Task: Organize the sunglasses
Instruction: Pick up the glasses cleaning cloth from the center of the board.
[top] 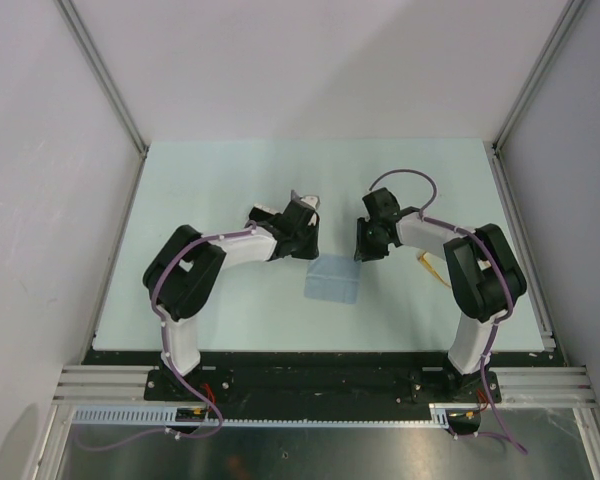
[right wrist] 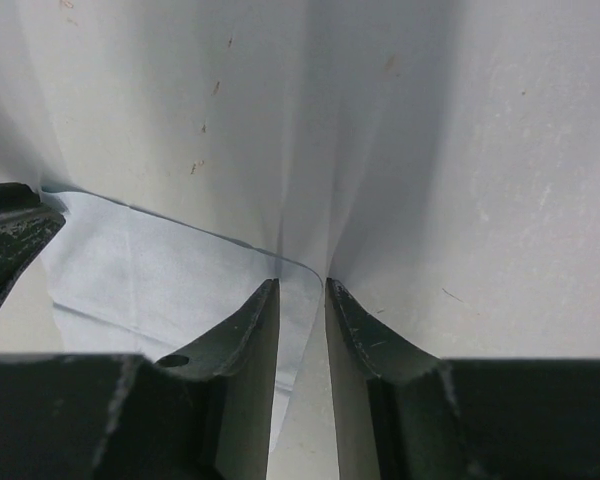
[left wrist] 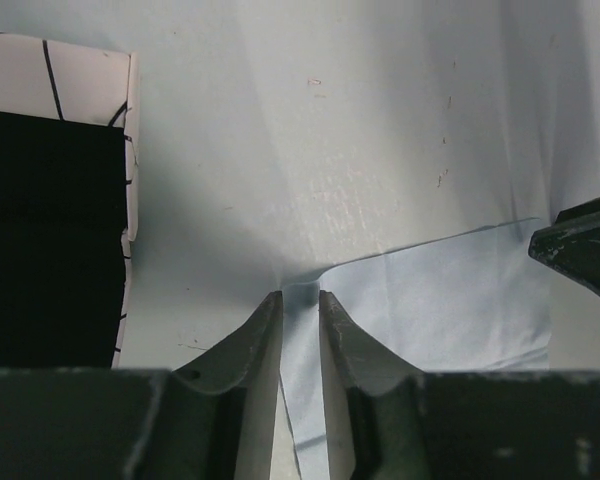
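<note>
The sunglasses (top: 432, 268), yellow-orange, lie on the table to the right, mostly hidden under my right arm. The blue-grey cloth (top: 332, 280) lies at the table's middle. My left gripper (top: 308, 250) is at its far left corner; in the left wrist view the jaws (left wrist: 300, 295) are still slightly open, closing on the puckered cloth (left wrist: 450, 290). My right gripper (top: 365, 250) is at the far right corner; in the right wrist view its jaws are still slightly open at the rounded corner of the cloth (right wrist: 150, 270). The white case (top: 307, 203) with black lines lies open just beyond my left gripper and shows its black inside (left wrist: 80, 70).
The pale table (top: 210, 180) is fenced by metal rails at left and right. Each wrist view shows the other gripper's dark finger at its edge: one in the left wrist view (left wrist: 585, 245), one in the right wrist view (right wrist: 5, 230).
</note>
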Robot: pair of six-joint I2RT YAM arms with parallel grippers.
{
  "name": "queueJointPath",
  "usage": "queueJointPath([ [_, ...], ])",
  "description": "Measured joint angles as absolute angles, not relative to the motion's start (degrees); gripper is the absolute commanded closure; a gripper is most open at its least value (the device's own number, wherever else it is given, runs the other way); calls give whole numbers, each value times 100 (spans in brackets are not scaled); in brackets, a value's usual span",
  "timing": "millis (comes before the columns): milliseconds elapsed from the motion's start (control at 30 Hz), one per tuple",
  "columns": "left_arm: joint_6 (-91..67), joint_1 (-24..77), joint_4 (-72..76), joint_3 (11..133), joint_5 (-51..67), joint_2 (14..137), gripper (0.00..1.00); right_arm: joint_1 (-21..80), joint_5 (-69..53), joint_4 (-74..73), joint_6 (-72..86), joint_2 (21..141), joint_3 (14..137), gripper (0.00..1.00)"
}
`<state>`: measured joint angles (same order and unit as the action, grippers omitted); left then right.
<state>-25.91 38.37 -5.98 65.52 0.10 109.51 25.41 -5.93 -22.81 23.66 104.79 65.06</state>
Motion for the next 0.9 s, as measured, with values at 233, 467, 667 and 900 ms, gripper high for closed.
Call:
queueJointPath([
  [233,-2589,3837,-602,6593,-38,10989,77,2591,-738,-2209,2364,10512,6506,73],
  [467,-2585,3835,-602,6593,-54,10993,82,2648,-801,-2185,2364,10547,6523,78],
  [667,-2571,3835,-593,6604,-84,11010,86,2652,-799,-2185,2370,10565,6523,86],
  [900,-2530,3835,-565,6613,-84,11032,100,2652,-794,-2191,2344,10569,6523,100],
])
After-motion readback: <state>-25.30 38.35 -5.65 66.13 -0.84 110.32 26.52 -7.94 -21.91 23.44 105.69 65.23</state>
